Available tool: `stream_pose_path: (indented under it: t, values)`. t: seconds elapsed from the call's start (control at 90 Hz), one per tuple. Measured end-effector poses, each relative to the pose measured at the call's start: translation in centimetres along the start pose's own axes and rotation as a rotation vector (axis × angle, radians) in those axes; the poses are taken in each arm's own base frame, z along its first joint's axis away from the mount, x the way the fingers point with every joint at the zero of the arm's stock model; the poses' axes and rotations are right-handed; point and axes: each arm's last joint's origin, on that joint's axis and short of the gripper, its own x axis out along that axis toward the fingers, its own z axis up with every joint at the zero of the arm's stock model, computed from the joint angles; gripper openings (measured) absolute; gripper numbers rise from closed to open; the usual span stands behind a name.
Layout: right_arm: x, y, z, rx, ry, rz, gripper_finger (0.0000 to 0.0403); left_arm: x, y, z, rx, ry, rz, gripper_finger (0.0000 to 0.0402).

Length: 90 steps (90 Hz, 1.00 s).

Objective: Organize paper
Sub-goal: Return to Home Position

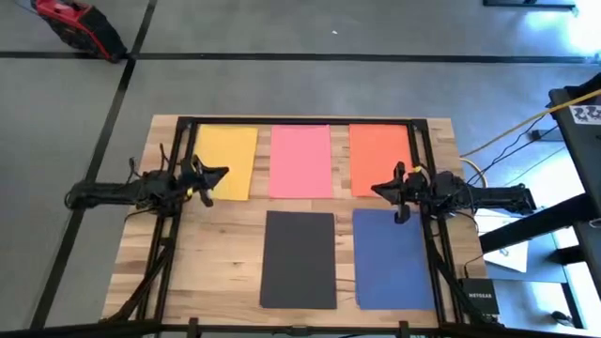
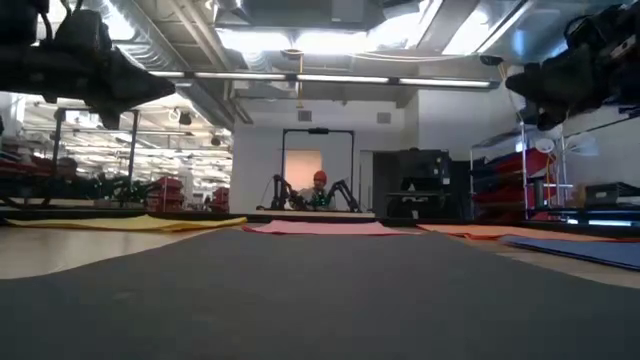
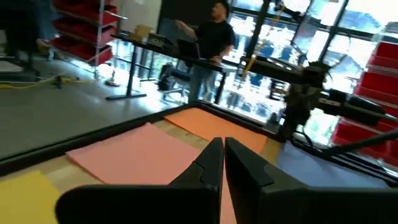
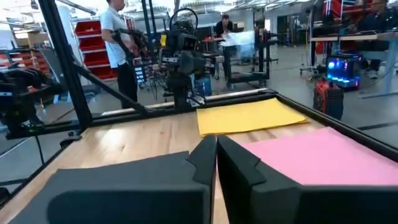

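Paper (image 1: 300, 161) lies on table (image 1: 225, 253); black box (image 1: 477, 299) alongside.

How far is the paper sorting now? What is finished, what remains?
Looks done: yellow paper, pink paper and orange paper lie in one row, black paper and dark blue paper in another, none overlapping. In hand: nothing; the left gripper and right gripper are shut, empty, raised above the table. Left: probably only retreating to rest.

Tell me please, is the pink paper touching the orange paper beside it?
Apart. In the high view, a strip of bare wooden table shows between the pink paper and the orange paper.
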Motion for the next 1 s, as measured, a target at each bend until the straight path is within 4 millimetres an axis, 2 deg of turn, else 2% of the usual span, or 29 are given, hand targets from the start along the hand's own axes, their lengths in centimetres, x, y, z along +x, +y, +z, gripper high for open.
stream_pose_path:
  t: [0.333,0.944,1.0]
  values:
    - [0.0,-1.2,0.2,-0.004,-0.016,-0.122,0.0003,0.3,0.8,0.2,0.006,-0.024,0.088,0.0]
    - [0.0,-1.2,0.2,-0.005,-0.016,-0.126,0.0003,0.3,0.8,0.2,0.006,-0.024,0.09,0.0]
    - [0.0,-1.2,0.2,-0.005,-0.016,-0.126,0.0003,0.3,0.8,0.2,0.045,-0.022,0.091,0.0]
